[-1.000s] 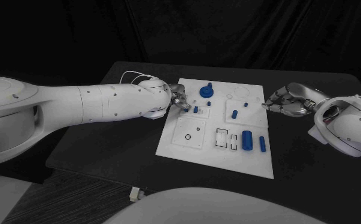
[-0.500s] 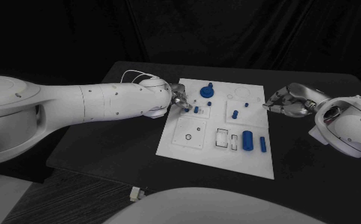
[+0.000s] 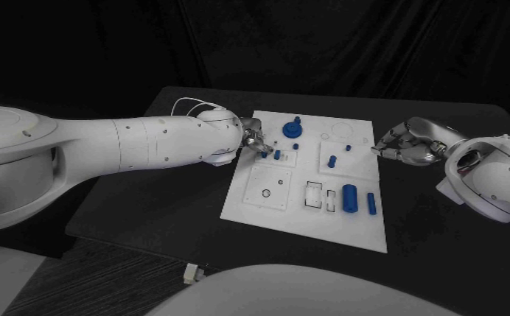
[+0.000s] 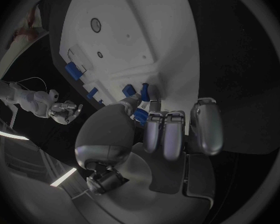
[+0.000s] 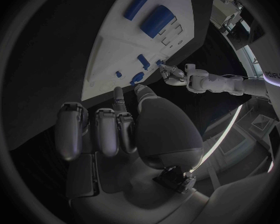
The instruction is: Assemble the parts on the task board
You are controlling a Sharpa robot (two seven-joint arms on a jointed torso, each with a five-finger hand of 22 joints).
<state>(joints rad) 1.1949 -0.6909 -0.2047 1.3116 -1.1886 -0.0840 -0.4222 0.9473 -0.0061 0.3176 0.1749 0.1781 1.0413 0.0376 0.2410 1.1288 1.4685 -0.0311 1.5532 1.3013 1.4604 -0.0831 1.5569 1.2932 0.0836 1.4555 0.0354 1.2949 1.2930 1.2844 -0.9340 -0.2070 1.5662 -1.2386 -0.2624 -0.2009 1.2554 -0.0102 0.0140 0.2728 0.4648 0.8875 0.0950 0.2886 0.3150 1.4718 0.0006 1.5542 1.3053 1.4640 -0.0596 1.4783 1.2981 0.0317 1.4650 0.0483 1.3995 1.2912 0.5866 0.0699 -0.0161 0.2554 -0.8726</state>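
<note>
Dark drapes hang behind a black worktop (image 3: 149,183), and in the middle of it lies the white task board (image 3: 308,213). From the left sweeps the big white left arm (image 3: 127,143); from the right, the right arm (image 3: 478,172) reaches in at the board's far edge.

Now the left hand (image 3: 253,139) sits at the board's upper left corner, fingertips drawn together around a small blue peg (image 4: 144,90) that stands just above the board surface beside another short blue part (image 3: 276,155). It looks pinched, thumb against finger. The right hand (image 3: 409,141) hovers at the board's right edge, fingers curled inward with nothing in them that I can see.

Across the board: the round blue knob (image 3: 292,128) near the top, a fat blue cylinder (image 3: 350,197) and a slimmer blue bar (image 3: 370,202) low on the right, and a small blue peg (image 3: 332,160) mid-board.

The risk here, I'd say, is a tilted peg. If the pinch is off-centre it may catch its hole's rim, jam, or pop out of the fingertips. The fingers could also nudge that neighbouring part over.
</note>
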